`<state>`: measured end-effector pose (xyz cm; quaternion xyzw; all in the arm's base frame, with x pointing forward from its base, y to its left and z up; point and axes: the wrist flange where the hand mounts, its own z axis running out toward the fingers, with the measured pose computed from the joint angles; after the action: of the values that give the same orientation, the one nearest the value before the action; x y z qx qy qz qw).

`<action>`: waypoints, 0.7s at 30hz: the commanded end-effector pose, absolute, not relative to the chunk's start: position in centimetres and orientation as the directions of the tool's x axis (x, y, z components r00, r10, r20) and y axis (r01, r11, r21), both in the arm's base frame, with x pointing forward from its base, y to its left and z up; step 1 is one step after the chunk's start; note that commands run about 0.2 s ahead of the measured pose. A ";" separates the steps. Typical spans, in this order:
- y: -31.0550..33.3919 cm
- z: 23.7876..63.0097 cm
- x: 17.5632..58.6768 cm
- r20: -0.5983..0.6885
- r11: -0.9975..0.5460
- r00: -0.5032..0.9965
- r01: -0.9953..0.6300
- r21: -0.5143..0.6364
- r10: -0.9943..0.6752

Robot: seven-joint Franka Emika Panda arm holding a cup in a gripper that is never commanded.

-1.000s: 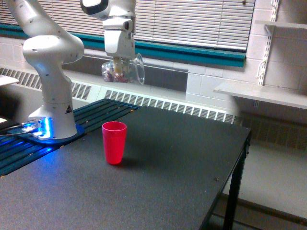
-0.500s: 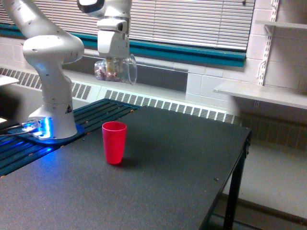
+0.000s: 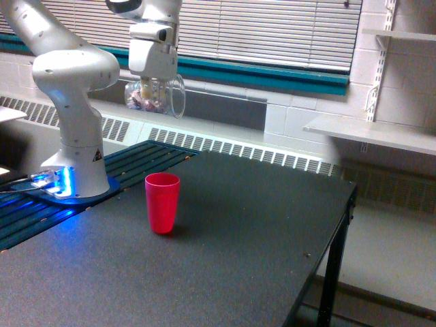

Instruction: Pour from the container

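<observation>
The container [image 3: 155, 95] is a clear plastic cup lying on its side in the air, its mouth toward the exterior view's right, with small pinkish-brown pieces resting at its closed end. My gripper [image 3: 154, 87] is shut on it from the side. It hangs well above the table, slightly to the left of and higher than the red cup [image 3: 162, 202], which stands upright on the dark tabletop. No pieces are seen falling.
The arm's white base [image 3: 75, 163] stands at the exterior view's left on a slatted blue-lit platform. The dark table [image 3: 259, 259] ends in an edge at the right. A wall heater, window blinds and white shelves [image 3: 371, 133] sit behind.
My gripper has carried the tipped container toward the exterior view's left and slightly up across the frames. The red cup has stayed where it was.
</observation>
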<state>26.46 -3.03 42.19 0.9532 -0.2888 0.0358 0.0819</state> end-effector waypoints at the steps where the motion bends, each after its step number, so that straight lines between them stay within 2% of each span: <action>1: -3.3 41.8 25.7 0.092 -0.805 0.819 -0.573 0.155 -0.566; 21: -4.4 42.0 25.5 0.064 -0.793 0.817 -0.573 0.208 -0.573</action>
<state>25.48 -4.08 41.87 0.9481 -0.3015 0.0045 0.1011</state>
